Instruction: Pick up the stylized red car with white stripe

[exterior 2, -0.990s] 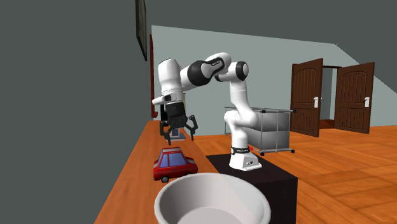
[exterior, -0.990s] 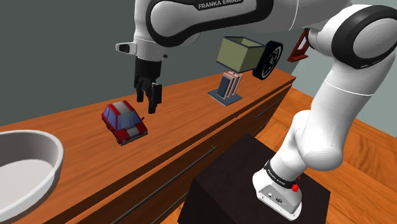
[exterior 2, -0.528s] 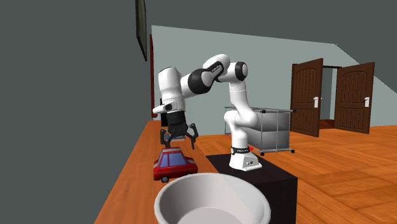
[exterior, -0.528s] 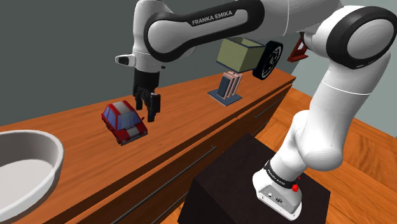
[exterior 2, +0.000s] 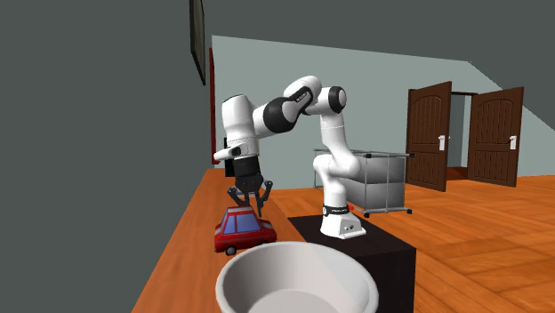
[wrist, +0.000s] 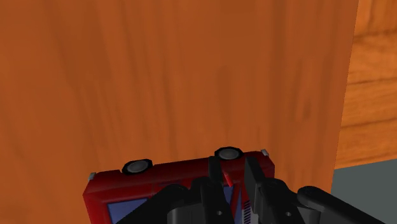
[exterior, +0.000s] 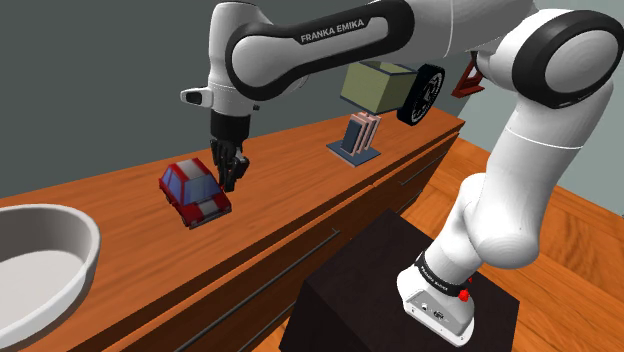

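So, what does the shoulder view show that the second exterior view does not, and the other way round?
Shoulder view: farther along the wooden counter are a small rack, an olive box and a black wheel.
Second exterior view: brown doors, a grey trolley on the wooden floor, and a dark frame high on the wall.
Both: the red car, the gripper close to it, the white bowl and the black stand.

white bowl [exterior: 76,266] | olive box [exterior: 372,88] | black tyre [exterior: 423,96] | brown doors [exterior 2: 429,135]
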{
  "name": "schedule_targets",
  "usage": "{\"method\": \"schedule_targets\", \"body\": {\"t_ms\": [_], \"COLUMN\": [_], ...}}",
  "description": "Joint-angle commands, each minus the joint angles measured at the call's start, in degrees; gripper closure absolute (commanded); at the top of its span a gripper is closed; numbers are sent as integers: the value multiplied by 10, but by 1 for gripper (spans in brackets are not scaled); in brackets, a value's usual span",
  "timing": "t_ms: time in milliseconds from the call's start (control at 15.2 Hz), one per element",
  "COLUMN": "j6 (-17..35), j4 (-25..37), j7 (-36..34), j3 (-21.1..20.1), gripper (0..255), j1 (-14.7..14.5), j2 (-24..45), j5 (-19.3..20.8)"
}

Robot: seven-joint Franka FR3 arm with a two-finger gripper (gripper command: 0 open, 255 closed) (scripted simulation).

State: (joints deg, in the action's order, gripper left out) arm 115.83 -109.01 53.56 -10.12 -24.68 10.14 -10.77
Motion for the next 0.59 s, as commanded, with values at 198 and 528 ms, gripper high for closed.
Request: {"method": "schedule_targets", "body": {"t_ms": [198,528], "j6": [-7,-42], "j4": [5,28], "j7": [-1,-7], "j3": [0,1], "gripper": [255,255], "j1": [1,1], "j2": [-2,-14], "j5": [0,1]}}
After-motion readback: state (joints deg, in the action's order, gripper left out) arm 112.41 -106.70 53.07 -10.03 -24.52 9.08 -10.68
